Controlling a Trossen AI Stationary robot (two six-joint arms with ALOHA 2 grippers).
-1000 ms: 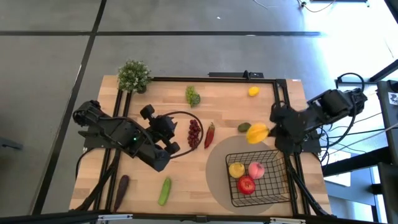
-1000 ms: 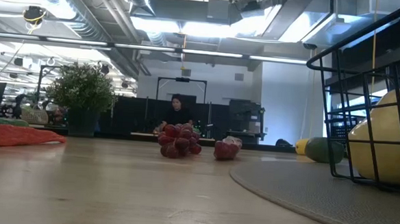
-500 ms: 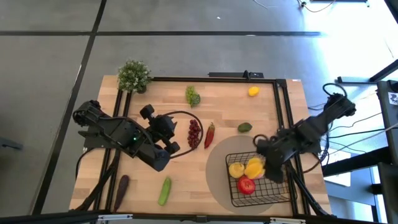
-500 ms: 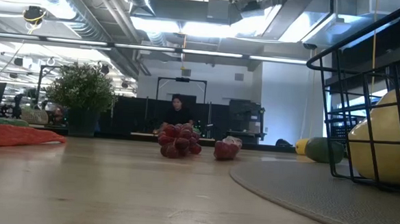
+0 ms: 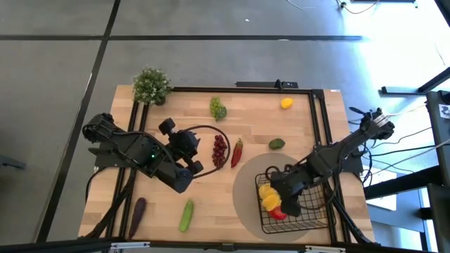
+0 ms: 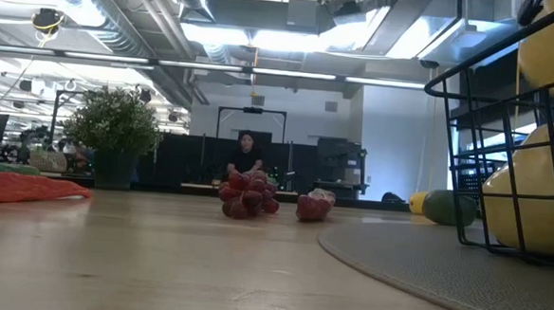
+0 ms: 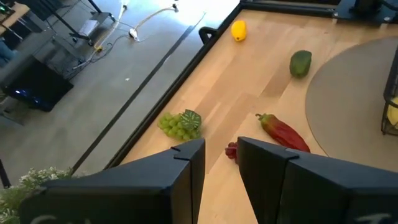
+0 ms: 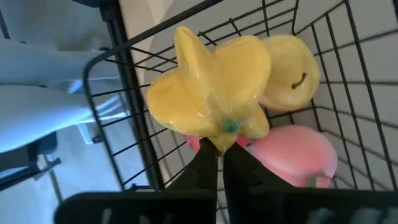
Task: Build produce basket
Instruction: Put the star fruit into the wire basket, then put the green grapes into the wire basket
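Basket (image 5: 316, 214) sat at the table's right front on a round mat (image 5: 246, 193), holding a pear (image 8: 292, 71) and peach (image 8: 298, 155). Directly above them hung the right gripper (image 8: 221, 149), clamped on a yellow fruit (image 8: 208, 93), probably the star fruit, with free space beneath. The left gripper (image 7: 221, 152) waited mid-table, part-spread, apparently empty.

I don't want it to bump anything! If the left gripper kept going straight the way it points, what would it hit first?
Probably the dark red grapes. The left gripper hangs just beside them, aimed across the table, with the red chili lying a little farther along. Its height above the wood is hard to judge, so it might pass over them.
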